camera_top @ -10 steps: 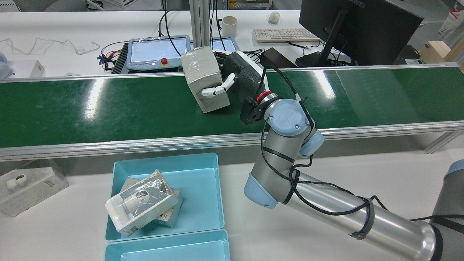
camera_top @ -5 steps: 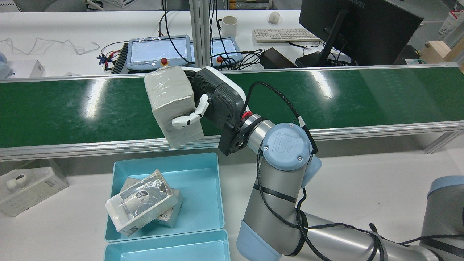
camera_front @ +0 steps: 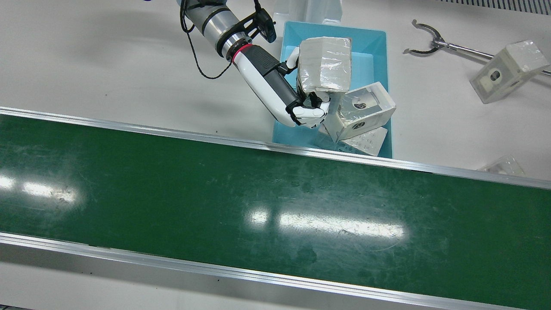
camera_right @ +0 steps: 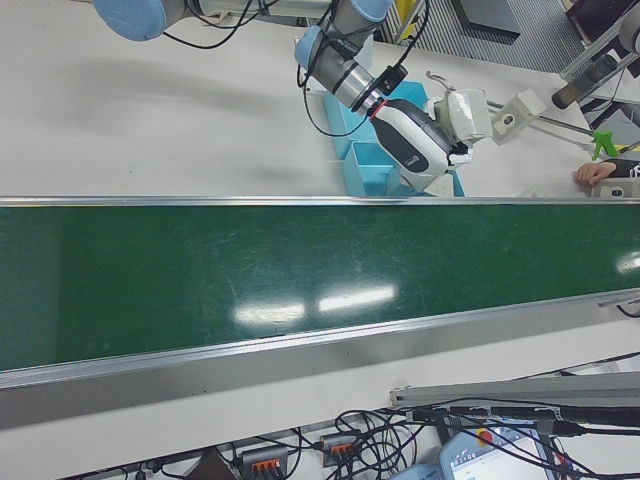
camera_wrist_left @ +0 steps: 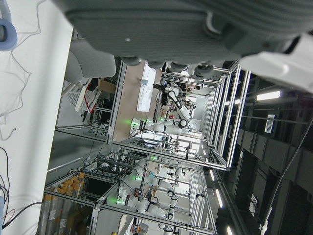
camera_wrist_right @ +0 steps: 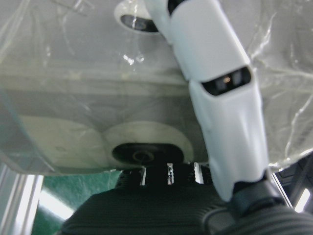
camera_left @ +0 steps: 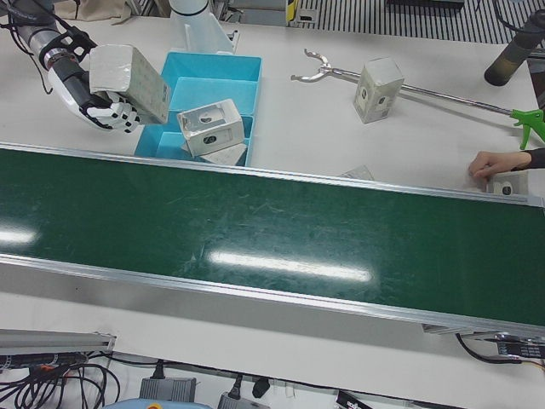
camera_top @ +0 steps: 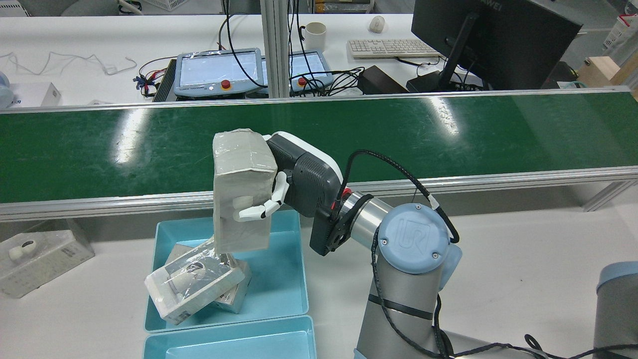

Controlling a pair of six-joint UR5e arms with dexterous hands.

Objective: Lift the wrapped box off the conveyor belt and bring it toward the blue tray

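Rear view, right robot hand (camera_top: 279, 192) grasping upright grey wrapped box (camera_top: 241, 192), glossy film, above blue tray (camera_top: 284, 279)

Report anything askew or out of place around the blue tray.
In the blue tray, a clear-wrapped box lies tilted across another box beneath it, not flat. The right hand holds the wrapped box above them, so a drop would land on that uneven pile.

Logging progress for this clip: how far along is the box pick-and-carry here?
Done: the wrapped box is off the conveyor belt, gripped in the right hand. In hand: it hangs over the blue tray, above the boxes already inside. Left: little, since the carry has essentially arrived and the box is still held.
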